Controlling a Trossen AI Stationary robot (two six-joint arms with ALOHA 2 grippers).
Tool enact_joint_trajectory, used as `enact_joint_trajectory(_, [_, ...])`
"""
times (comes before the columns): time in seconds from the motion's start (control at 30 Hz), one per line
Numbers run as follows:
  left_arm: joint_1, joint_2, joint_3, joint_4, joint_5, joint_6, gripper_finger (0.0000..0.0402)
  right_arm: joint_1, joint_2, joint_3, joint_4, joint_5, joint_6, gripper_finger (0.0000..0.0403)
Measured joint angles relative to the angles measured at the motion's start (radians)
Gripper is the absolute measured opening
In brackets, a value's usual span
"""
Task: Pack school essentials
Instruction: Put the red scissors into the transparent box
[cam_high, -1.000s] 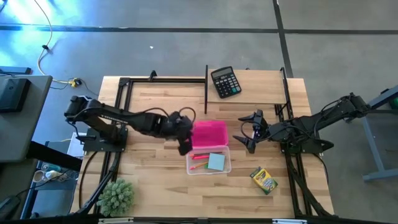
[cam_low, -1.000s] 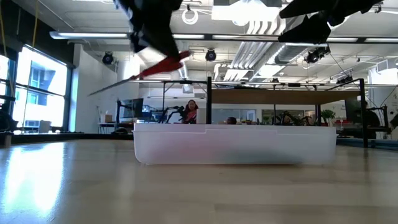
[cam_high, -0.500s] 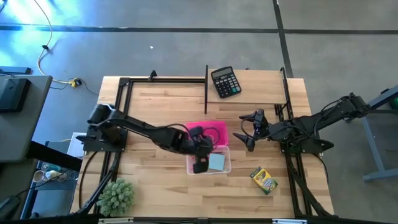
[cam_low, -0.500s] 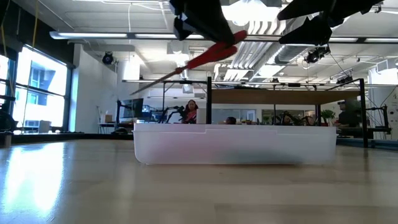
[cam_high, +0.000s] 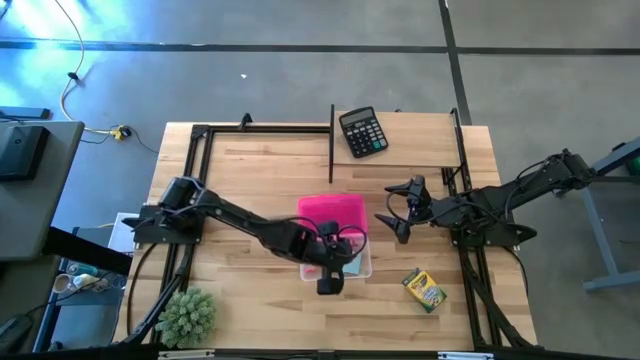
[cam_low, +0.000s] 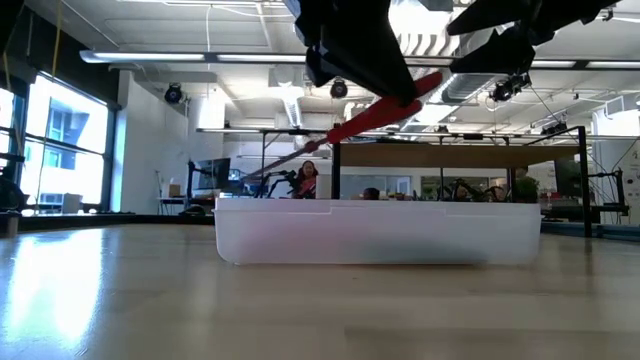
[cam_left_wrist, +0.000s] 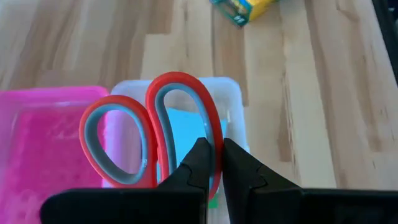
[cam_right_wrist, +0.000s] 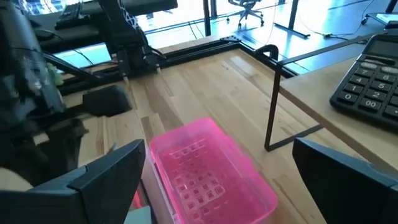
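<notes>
You are finding legible text only on the calculator's keys in the right wrist view. The crayon box (cam_high: 423, 290) is showing printed artwork too small to read, and the calculator (cam_high: 362, 131) is showing key markings that cannot be made out, in the high view.
</notes>
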Motion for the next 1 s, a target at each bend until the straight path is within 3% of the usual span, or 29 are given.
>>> enact_joint_trajectory(0.3, [-0.005,0.006,0.000,0.050,0.014,0.145,0.0013,0.000,0.000,0.000,-0.007,0.000,0.005,0.0399])
enact_joint_trajectory(0.43, [-0.002,0.006,0.000,0.041,0.071,0.196,0.0014,0.000,0.000,0.000,-0.006,0.000,0.005,0.0399])
enact_joint_trajectory(0.8, [0.020,0.037,0.000,0.031,0.119,0.207,0.0016,0.000,0.000,0.000,-0.015,0.000,0.006,0.0399])
enact_joint_trajectory(1.0, [0.029,0.037,0.000,0.038,0.122,0.197,0.0040,0.000,0.000,0.000,-0.015,-0.002,0.005,0.0399])
